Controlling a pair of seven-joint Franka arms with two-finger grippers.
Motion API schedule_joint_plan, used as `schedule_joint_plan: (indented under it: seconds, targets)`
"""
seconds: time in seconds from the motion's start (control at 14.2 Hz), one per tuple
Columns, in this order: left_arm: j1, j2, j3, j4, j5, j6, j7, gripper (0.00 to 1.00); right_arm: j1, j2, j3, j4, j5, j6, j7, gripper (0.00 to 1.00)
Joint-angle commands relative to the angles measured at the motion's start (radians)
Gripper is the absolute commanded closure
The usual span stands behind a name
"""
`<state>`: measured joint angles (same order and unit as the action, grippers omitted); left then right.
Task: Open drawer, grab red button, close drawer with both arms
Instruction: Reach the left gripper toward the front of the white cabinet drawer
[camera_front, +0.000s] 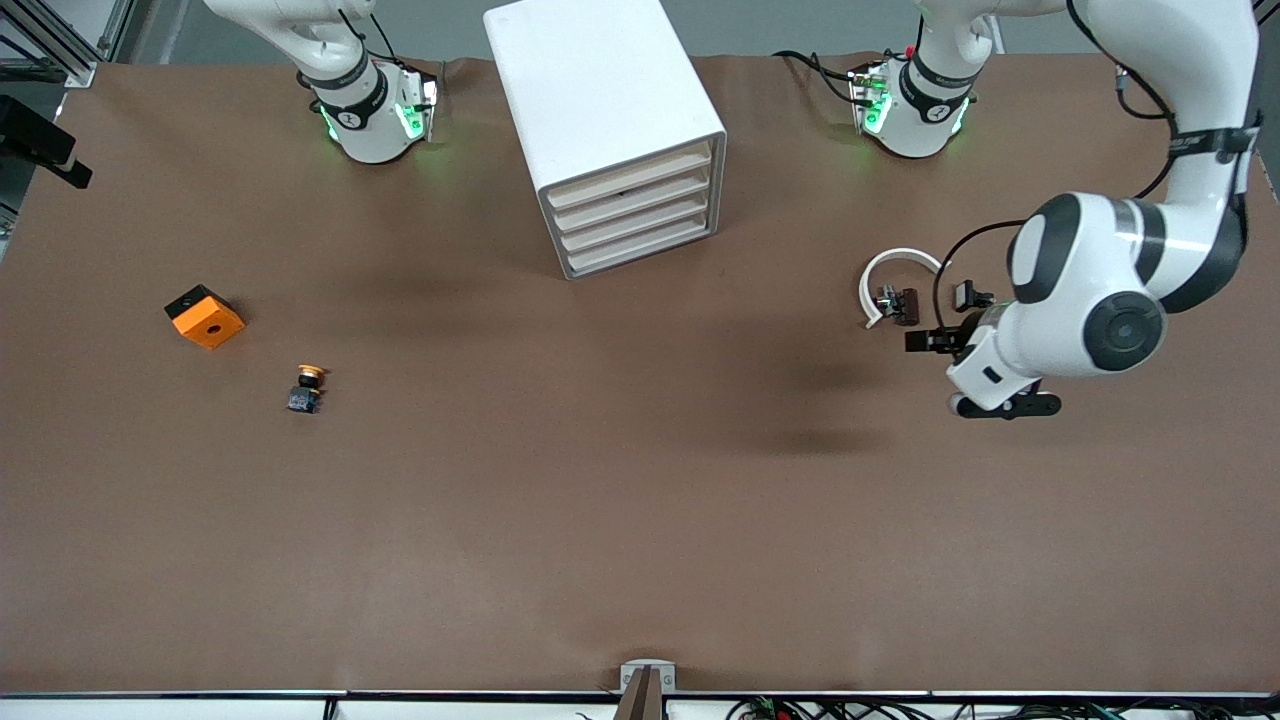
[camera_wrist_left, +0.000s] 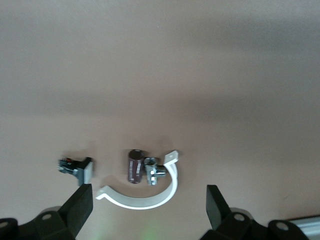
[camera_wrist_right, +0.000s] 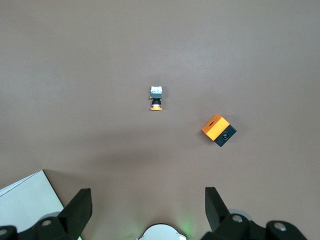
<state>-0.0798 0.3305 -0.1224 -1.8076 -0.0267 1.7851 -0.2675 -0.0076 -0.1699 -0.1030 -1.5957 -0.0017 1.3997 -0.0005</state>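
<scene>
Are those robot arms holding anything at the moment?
No. The left pincer is open over a white clip and small parts; the right pincer is open over bare table. Nothing is held.

Left arm (camera_front: 1120, 290): reaches in from its base at about 1 o'clock, elbow bent, wrist turned down. Left gripper (camera_wrist_left: 149, 205): fingers spread wide, empty. Right arm (camera_front: 330, 60): apparently waiting, mostly out of frame. Right gripper (camera_wrist_right: 149, 207): fingers wide apart, empty.

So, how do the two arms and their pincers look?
Both arms are glossy white with black joint rings; green lights glow at their bases. Black cables run along the left arm. The left pincer and right pincer each have two black fingers.
</scene>
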Motion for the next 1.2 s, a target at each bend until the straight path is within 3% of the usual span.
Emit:
schedule_joint_plan:
  seconds: [0.0, 0.49, 0.85, 1.13]
  targets:
    - [-0.009, 0.030, -0.045, 0.025, -0.022, 0.000, -0.172, 0.00, 0.000, -0.019, 0.002, -0.016, 0.000, -0.001, 0.014, 0.00]
    - [-0.107, 0.162, -0.068, 0.103, -0.015, -0.041, -0.724, 0.00, 0.001, -0.020, 0.000, -0.015, 0.002, 0.012, 0.014, 0.00]
    - [-0.097, 0.286, -0.174, 0.241, -0.070, -0.298, -1.096, 0.00, 0.003, -0.020, 0.002, -0.015, 0.005, 0.015, 0.014, 0.00]
    - [-0.098, 0.323, -0.209, 0.252, -0.211, -0.438, -1.315, 0.00, 0.003, -0.020, 0.002, -0.016, 0.005, 0.013, 0.014, 0.00]
